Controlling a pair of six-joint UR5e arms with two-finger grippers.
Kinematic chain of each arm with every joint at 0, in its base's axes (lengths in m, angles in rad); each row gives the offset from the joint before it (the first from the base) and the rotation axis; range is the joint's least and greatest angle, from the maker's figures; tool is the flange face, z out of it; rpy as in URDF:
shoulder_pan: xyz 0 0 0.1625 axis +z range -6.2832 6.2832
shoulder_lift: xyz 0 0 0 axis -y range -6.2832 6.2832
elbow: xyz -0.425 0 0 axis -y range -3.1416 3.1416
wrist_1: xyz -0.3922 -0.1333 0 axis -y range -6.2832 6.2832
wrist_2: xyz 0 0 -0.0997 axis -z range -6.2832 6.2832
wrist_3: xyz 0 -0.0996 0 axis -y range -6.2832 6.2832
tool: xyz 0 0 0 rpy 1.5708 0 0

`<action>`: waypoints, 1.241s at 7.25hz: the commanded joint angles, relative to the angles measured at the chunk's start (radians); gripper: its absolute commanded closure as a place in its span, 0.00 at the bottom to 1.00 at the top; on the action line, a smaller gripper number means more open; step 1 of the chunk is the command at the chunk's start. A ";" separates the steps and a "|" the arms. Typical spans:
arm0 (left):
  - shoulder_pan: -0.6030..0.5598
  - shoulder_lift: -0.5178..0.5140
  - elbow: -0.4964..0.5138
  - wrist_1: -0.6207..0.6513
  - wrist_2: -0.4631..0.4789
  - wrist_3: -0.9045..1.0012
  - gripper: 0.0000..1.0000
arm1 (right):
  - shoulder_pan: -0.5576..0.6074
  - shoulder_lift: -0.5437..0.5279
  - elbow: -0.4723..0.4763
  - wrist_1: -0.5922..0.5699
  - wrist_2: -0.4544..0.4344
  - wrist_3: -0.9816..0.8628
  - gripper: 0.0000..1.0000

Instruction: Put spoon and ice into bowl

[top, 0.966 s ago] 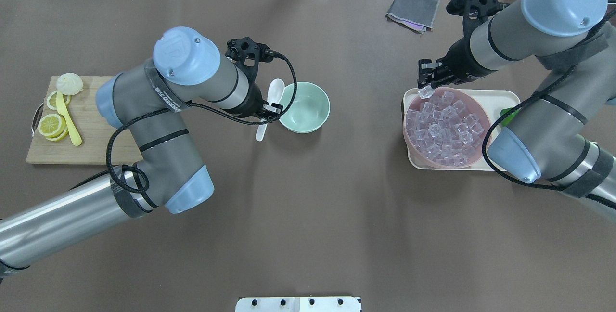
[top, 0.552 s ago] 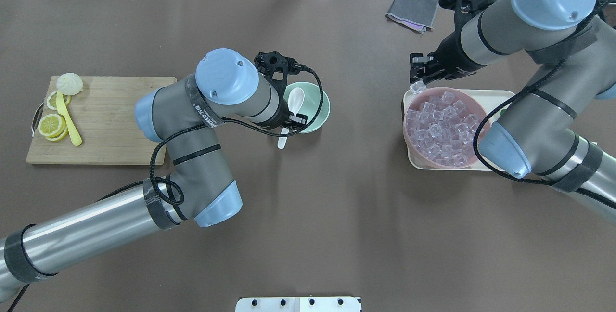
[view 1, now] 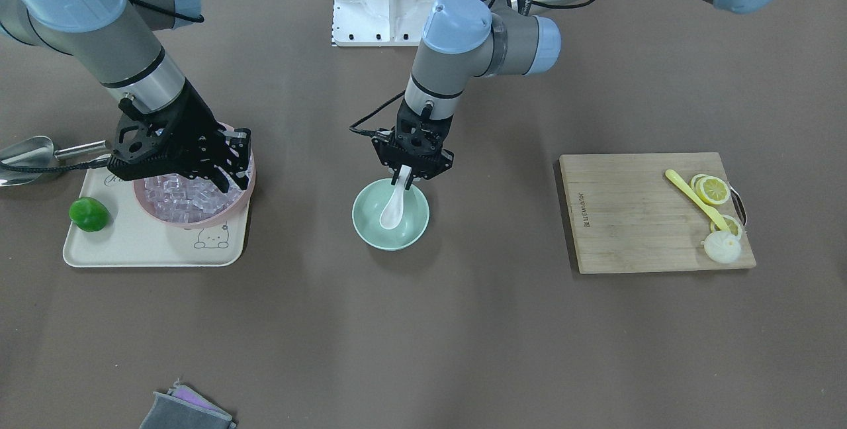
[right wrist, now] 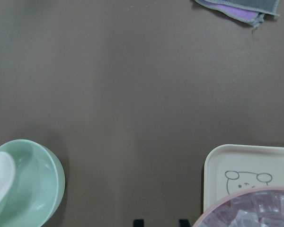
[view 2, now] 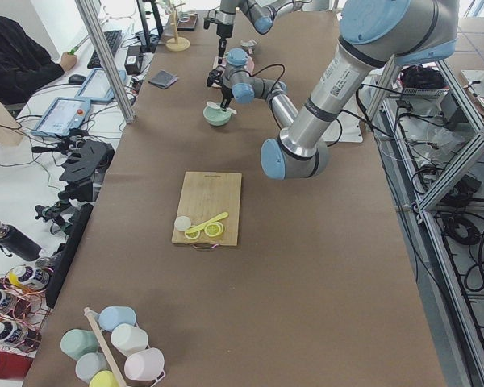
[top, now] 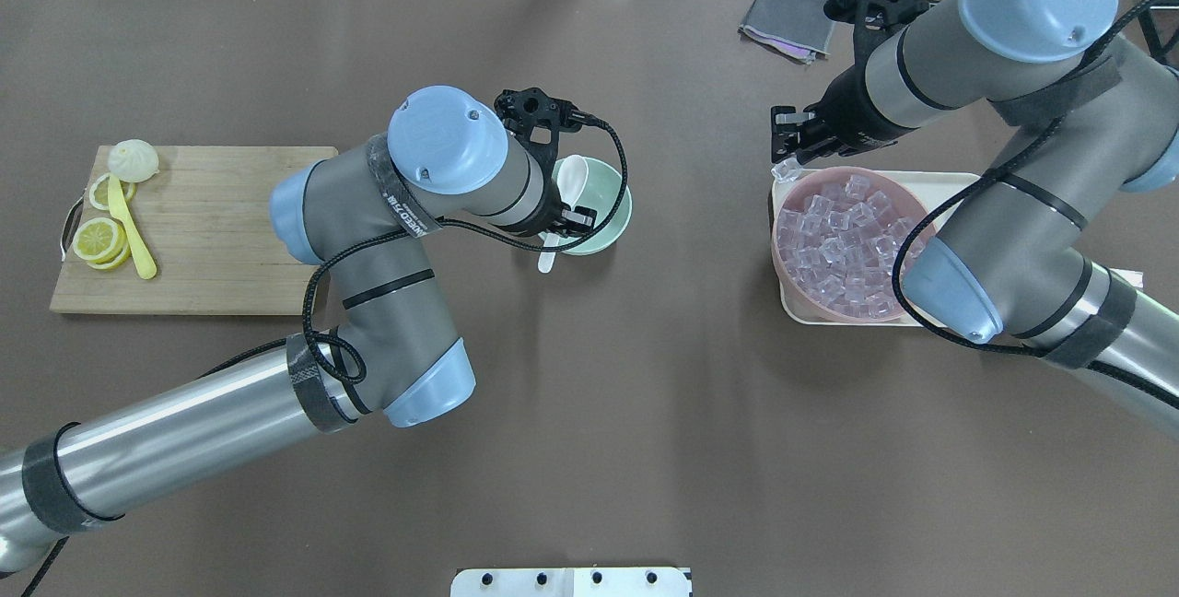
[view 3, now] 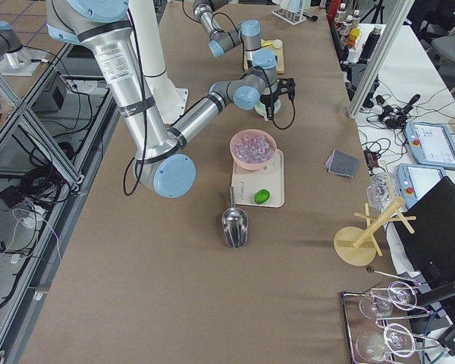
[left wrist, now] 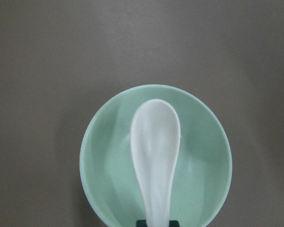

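Note:
My left gripper (top: 563, 228) is shut on the handle of the white spoon (top: 570, 181). It holds the spoon tilted, with the scoop (view 1: 392, 214) down inside the mint-green bowl (view 1: 362, 220). The left wrist view shows the spoon (left wrist: 155, 151) centred over the bowl (left wrist: 104, 165). My right gripper (top: 786, 162) is shut on one clear ice cube (top: 784, 172), just past the far left rim of the pink bowl (top: 776, 242), which is full of ice (top: 843, 238). The right wrist view shows the green bowl (right wrist: 38, 184) at the lower left.
The pink bowl stands on a cream tray (view 1: 145, 247) with a green lime (view 1: 89, 214) on it. A metal scoop (view 1: 23, 151) lies beside the tray. A grey cloth (top: 790, 17) lies at the far right. A cutting board (top: 212, 238) holds lemon slices, a yellow utensil (top: 129, 228) and a bun.
My left arm carried the spoon right, from beside the green bowl to over it. My right gripper moved the ice cube slightly left, at the pink bowl's rim.

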 commanded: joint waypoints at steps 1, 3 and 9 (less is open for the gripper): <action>-0.004 0.001 -0.010 -0.001 0.046 0.005 0.02 | -0.013 0.024 -0.019 0.000 -0.005 0.001 1.00; -0.108 0.083 -0.079 0.004 -0.015 0.098 0.02 | -0.053 0.100 -0.048 -0.010 -0.047 0.094 1.00; -0.535 0.340 -0.139 -0.013 -0.345 0.614 0.02 | -0.262 0.392 -0.378 0.025 -0.361 0.310 1.00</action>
